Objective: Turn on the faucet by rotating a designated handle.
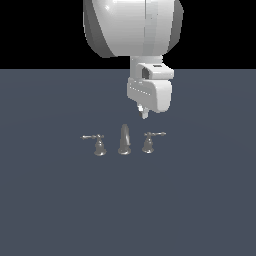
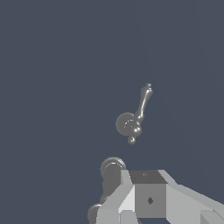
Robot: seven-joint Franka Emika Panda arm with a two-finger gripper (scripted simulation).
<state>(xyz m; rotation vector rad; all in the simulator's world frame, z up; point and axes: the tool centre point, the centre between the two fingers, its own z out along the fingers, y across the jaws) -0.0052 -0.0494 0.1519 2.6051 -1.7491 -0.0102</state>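
Note:
The chrome faucet stands on the dark floor in three pieces: a tapered spout (image 1: 124, 140) in the middle and a bell-based lever handle on each side. The handle (image 1: 148, 143) on the exterior view's right has its thin lever (image 1: 156, 134) pointing right. Its twin (image 1: 99, 145) points left. My gripper (image 1: 144, 113) hangs above and behind the right handle, touching nothing, and its fingers look shut and empty. In the wrist view the handle (image 2: 130, 124) is seen from above, apart from my gripper (image 2: 146, 183), with the spout (image 2: 113, 168) beside the fingers.
A flat dark grey floor (image 1: 200, 200) spreads all around the faucet. The arm's large white links (image 1: 132, 25) rise above and behind it. The twin handle (image 2: 94, 213) is partly hidden behind the gripper in the wrist view.

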